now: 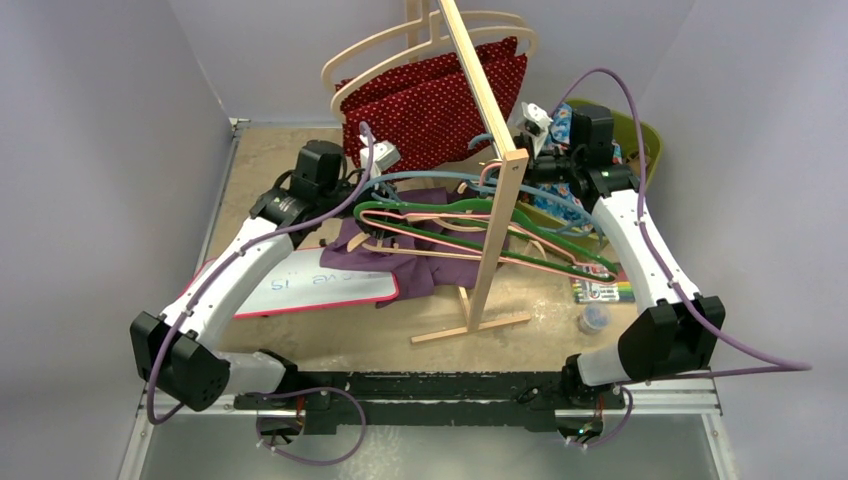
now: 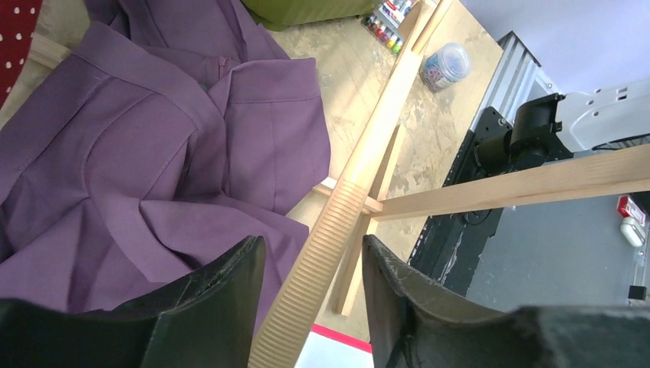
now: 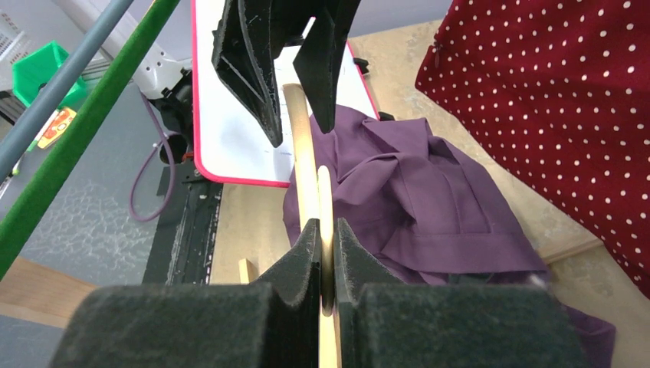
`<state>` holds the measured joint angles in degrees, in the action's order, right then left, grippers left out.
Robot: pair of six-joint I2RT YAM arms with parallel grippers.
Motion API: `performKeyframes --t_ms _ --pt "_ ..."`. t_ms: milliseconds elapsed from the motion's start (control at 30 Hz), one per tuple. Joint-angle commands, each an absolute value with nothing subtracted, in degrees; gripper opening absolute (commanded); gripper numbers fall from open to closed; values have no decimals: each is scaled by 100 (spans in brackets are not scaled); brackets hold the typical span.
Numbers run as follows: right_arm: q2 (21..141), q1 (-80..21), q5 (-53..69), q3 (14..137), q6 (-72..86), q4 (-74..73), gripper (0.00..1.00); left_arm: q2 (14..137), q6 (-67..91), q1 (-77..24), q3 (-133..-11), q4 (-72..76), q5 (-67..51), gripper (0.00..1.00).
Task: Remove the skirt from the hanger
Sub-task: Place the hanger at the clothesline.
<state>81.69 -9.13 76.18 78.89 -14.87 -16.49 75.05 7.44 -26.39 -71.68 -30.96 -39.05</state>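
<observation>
The purple skirt (image 1: 400,262) lies crumpled on the table under the hangers; it also shows in the left wrist view (image 2: 153,153) and the right wrist view (image 3: 429,199). A pale wooden hanger (image 3: 306,161) runs between my two grippers, well above the skirt. My right gripper (image 3: 326,230) is shut on one end of it, near the rack post (image 1: 515,165). My left gripper (image 2: 313,245) is open, its jaws straddling the hanger's ribbed bar (image 2: 337,222) with a gap on each side. It shows at the top of the right wrist view (image 3: 300,134) and in the top view (image 1: 372,228).
A wooden rack (image 1: 495,200) stands mid-table, holding green (image 1: 450,210), blue and pink hangers and a red polka-dot skirt (image 1: 430,100). A pink-edged whiteboard (image 1: 320,285) lies at the left. A green bin (image 1: 645,140), a marker box (image 1: 600,292) and a small jar (image 1: 595,320) are at the right.
</observation>
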Motion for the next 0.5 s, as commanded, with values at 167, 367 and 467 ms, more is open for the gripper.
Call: performKeyframes --t_ms 167,367,467 --pt "8019 -932 7697 7954 -1128 -1036 0 7148 943 -2673 -7082 -2745 -3862 25" --pt "7787 -929 6793 7735 -588 -502 0 6603 1023 -2672 -6882 -2626 -3228 0" --pt "7529 -929 5926 7424 48 172 23 6295 1115 -2672 -6750 -2426 -2914 0"
